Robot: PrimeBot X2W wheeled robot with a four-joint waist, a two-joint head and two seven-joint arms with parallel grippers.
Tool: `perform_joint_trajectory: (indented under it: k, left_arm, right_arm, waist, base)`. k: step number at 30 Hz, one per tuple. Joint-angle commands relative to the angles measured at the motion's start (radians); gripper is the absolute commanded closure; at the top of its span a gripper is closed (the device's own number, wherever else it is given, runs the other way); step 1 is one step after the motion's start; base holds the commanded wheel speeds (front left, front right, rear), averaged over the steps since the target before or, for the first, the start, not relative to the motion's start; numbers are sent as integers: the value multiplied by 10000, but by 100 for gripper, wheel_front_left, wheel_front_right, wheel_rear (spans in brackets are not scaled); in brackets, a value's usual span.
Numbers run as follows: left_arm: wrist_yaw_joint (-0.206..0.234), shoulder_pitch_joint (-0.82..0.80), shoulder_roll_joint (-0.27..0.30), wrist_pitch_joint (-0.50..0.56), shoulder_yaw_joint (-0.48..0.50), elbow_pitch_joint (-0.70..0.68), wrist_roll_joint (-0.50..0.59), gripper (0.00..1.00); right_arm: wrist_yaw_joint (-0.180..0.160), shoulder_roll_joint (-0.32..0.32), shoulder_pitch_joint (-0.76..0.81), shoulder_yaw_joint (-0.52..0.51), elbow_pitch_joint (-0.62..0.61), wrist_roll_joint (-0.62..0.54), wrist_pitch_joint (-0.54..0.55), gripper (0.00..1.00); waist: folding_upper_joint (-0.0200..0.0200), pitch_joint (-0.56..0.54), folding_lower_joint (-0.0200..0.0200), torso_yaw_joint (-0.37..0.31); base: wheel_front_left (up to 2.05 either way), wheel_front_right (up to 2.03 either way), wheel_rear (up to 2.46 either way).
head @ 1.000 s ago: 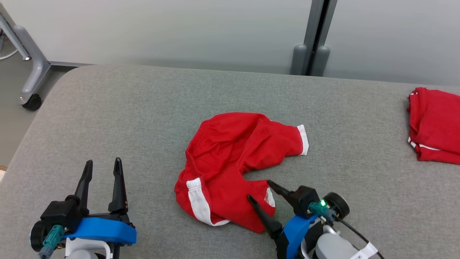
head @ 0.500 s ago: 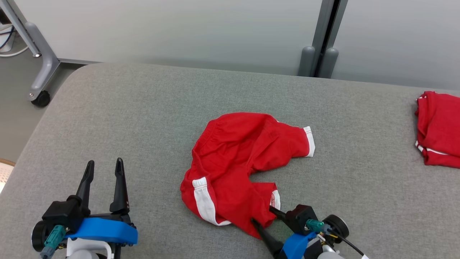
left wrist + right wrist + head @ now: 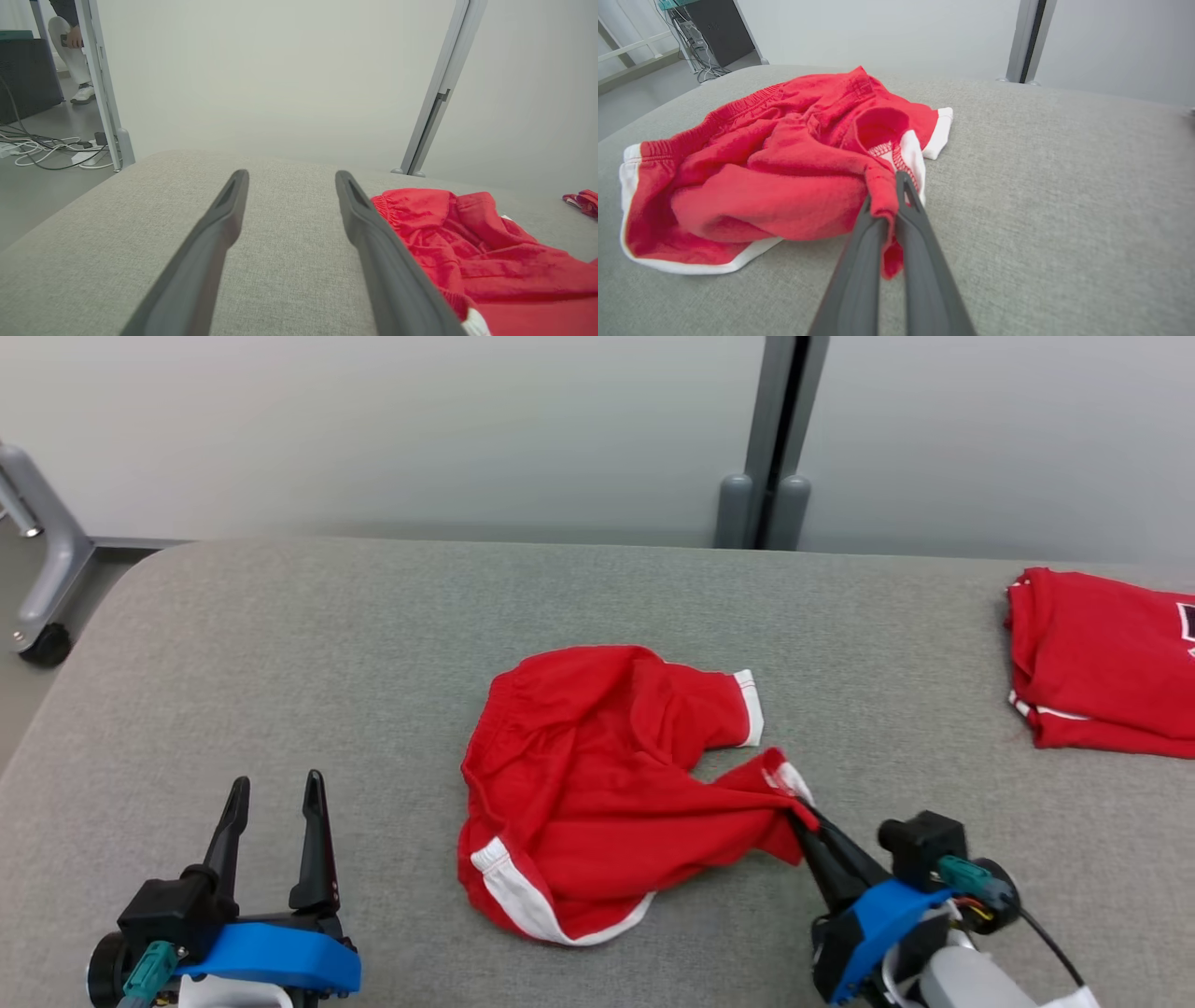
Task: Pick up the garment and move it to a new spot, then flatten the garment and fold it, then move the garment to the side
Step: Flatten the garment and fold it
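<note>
Red white-trimmed cotton shorts [image 3: 579, 775], crumpled mid-frame, sit clenched by one leg in the right gripper [image 3: 805, 819], lower right; moving, flattening, folding apparently remain.

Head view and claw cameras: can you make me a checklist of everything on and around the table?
Surface: grey fabric-covered table.
Job's things: red shorts crumpled mid-table, one leg drawn toward the right claw.
Clutter: folded red garment at the table's right end.
Claws: left claw open, apart from the shorts; right claw shut on a leg hem.
Cables: loose cables on the floor.
Surroundings: pale wall, grey post, wheeled frame leg, a person's leg far off.
</note>
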Motion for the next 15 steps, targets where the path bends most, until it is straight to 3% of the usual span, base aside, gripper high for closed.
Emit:
perform_joint_trajectory:
  k: [1, 14, 15]
  left_arm:
    - [-19, 57, -27, -42, 36, -9, 52, 0]
    - [-20, 155, -88, -42, 46, -102, 50, 0]
    - [-20, 137, -90, -42, 50, -105, 47, 0]
  right_arm:
    - [1, -148, 356, -253, -289, -110, 120, 100]
    - [1, -73, 3531, -2741, -4701, -669, 3015, 100]
    - [1, -31, 3653, -2884, -5006, -755, 3128, 69]
  waist:
    - [-1, -66, 0, -144]
    - [-1, -4, 0, -650]
    - [-1, 10, 0, -661]
  base:
    - [0, 0, 0]
    - [0, 0, 0]
    - [0, 0, 0]
